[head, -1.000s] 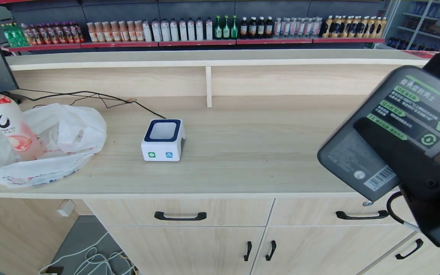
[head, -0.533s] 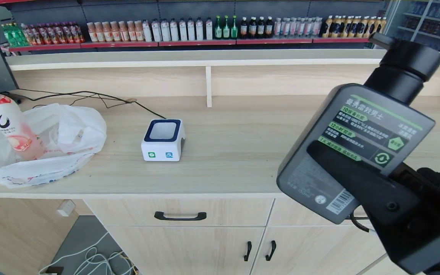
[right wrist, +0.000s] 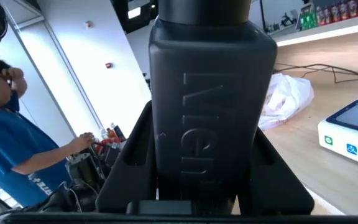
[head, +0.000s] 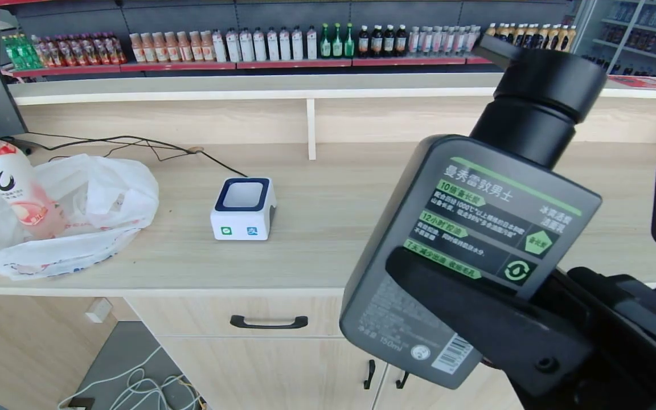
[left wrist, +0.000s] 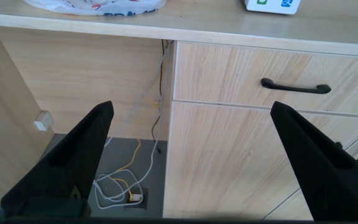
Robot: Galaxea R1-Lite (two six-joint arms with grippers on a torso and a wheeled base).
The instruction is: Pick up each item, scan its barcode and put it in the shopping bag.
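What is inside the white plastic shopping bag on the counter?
A pink drink bottle with a black cap leans in the white plastic bag; folds hide anything deeper.

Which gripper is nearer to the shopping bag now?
Left. The left gripper hangs open before the cabinet, below the counter edge where the bag lies. The right gripper, shut on the dark bottle, is far to the right, beyond the scanner.

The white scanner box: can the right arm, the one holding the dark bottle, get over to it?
Probably yes. The right gripper is shut on the dark bottle, off to the scanner box's right, and nothing stands on the counter between them.
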